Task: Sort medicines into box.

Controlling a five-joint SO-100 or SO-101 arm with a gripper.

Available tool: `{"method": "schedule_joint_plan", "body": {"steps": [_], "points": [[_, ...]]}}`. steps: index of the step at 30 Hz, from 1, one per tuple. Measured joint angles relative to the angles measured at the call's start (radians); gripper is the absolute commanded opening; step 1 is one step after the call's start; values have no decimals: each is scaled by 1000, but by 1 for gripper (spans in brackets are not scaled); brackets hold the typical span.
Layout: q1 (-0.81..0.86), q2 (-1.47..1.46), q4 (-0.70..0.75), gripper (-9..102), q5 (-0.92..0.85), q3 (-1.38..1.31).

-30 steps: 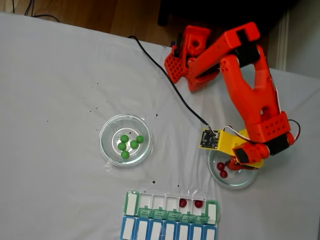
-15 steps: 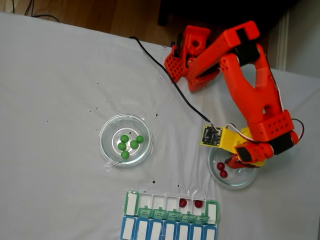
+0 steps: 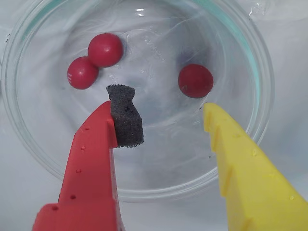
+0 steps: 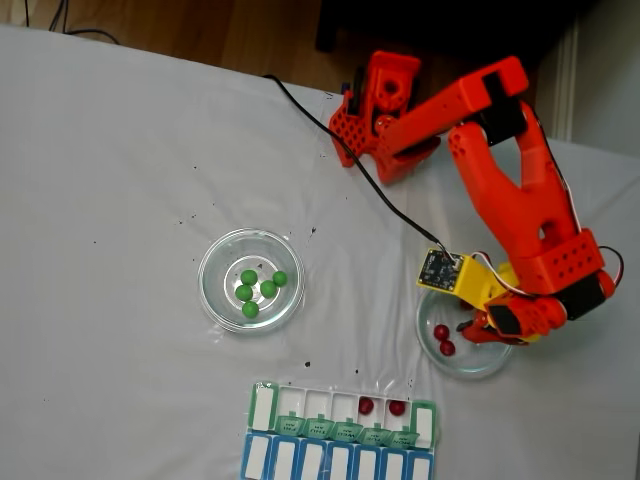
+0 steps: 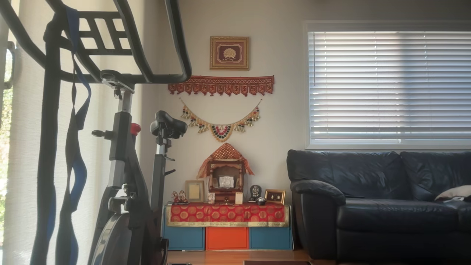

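Note:
My gripper (image 3: 161,108) hangs open inside a clear glass dish (image 3: 163,161). Its red finger carries a black foam pad (image 3: 124,115); the yellow finger (image 3: 226,144) stands to the right. A dark red medicine (image 3: 195,81) lies just beyond the gap, and two more (image 3: 105,49) (image 3: 83,72) touch each other at the far left. In the fixed view the gripper (image 4: 468,326) is over that dish (image 4: 470,372), with two red balls (image 4: 441,331) showing. The box (image 4: 318,404) holds two red balls (image 4: 366,406) (image 4: 397,407). Several green medicines (image 4: 250,282) sit in the left dish (image 4: 207,295).
A blue-lidded row (image 4: 335,465) adjoins the box at the table's front edge. The arm's base (image 4: 375,110) and a black cable (image 4: 340,160) lie at the back. White cloth stretches between the two dishes. The other view shows a living room with an exercise bike (image 5: 125,165).
The wrist has shifted a little to the right over the red-ball dish. Nothing has been picked up and the balls have stayed where they were.

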Motion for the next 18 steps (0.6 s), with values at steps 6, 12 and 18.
{"method": "schedule_joint_plan", "body": {"steps": [6, 12, 18], "points": [[3, 0, 9, 23, 38, 0], [3, 8, 0, 21, 78, 32], [3, 46, -15, 20, 118, 67]]}}
